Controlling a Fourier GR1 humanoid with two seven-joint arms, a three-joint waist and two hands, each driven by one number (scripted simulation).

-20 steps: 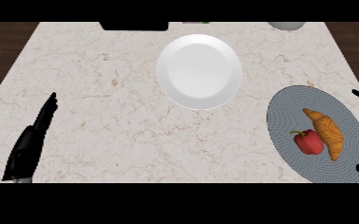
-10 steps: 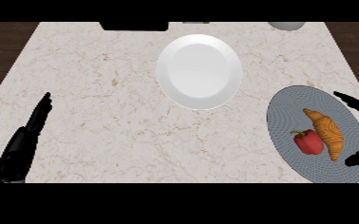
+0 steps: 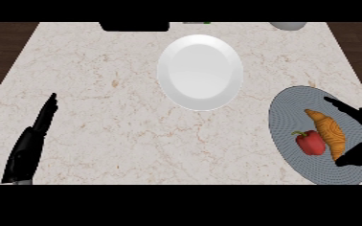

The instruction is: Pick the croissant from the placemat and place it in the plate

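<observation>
Croissant [image 3: 329,134] lies on the grey round placemat [image 3: 290,119] at about 4 o'clock on the counter [image 3: 106,91], long axis running from upper left to lower right. A red pepper [image 3: 310,142] sits just beside it on its 9 o'clock side, on the same mat; whether the two touch cannot be told.

White plate [image 3: 201,72] is near the counter's middle, toward 12 o'clock, and has nothing on it. It stands apart from the mat, up and to the left of it.

Right hand [image 3: 342,107]: only dark parts show at the right edge, one above the croissant's upper end and one below its lower end. The shapes bracket the croissant without visibly closing on it; how far the fingers are spread cannot be told, and no hold is seen.

Left hand [image 3: 32,141]: at 8 o'clock by the counter's left edge, fingers straight and pointing up, open, holding nothing, resting.

At the counter's far edge: a black object [image 3: 134,26] at 11 o'clock and a grey rounded object [image 3: 288,25] at 1 o'clock, both cut off.
</observation>
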